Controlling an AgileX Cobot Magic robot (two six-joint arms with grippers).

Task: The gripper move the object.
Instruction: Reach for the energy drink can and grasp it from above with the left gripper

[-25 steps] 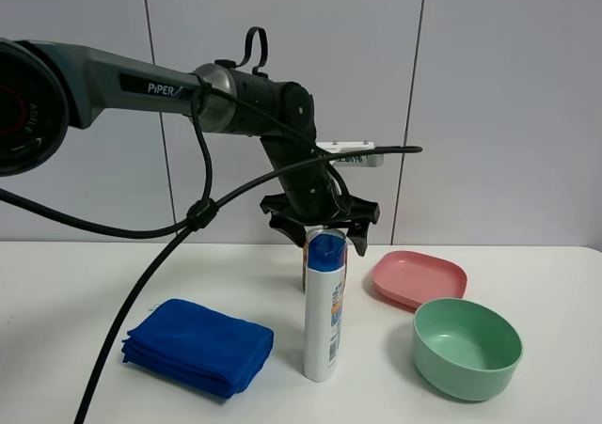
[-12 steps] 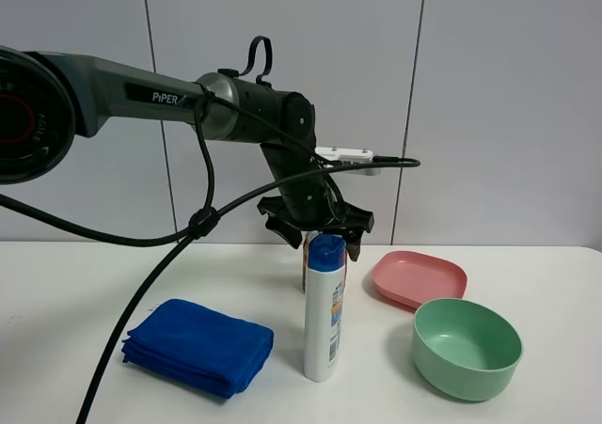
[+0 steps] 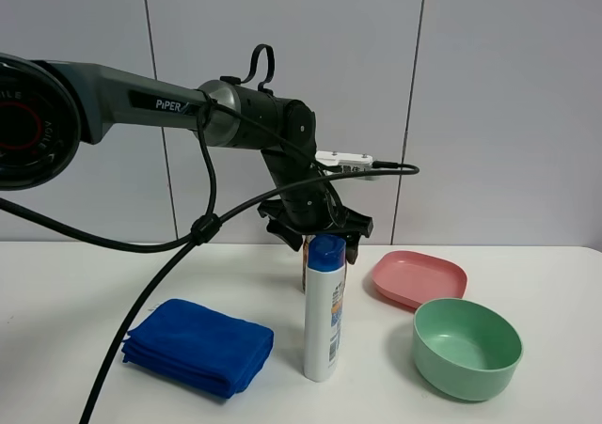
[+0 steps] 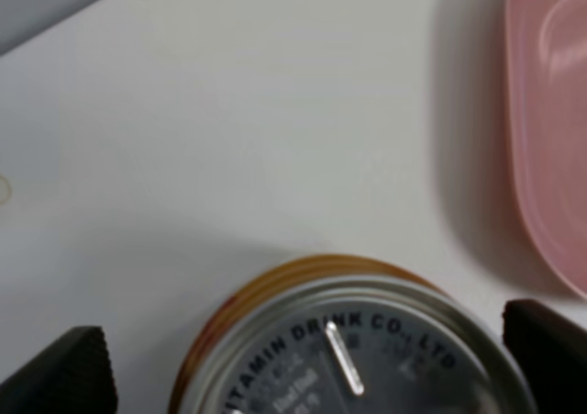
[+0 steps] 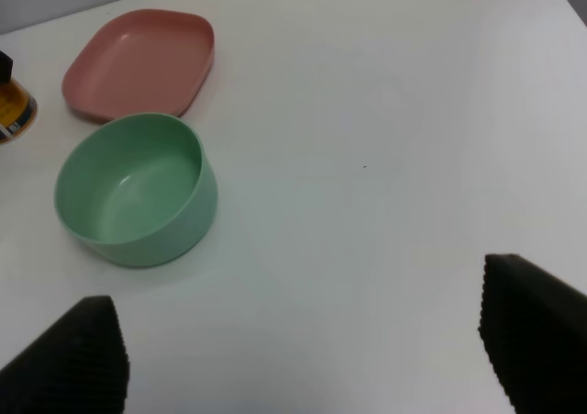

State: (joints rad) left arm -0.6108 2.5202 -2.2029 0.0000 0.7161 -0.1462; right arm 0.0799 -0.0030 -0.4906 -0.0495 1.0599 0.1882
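L gripper low over can behind white bottle, jaws spread wide either side of its top, gripping nothing, R gripper wide open, empty

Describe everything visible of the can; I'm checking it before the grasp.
The can is small and looks like metal, with golden-orange sides and a silver lid printed VITAMIN DRINK CO., LTD, its pull tab lying flat. It stands upright on the white table, beside the pink tray and behind the bottle, which hides most of it in the high view. The left gripper is open, one finger on each side of its top; no contact shows.
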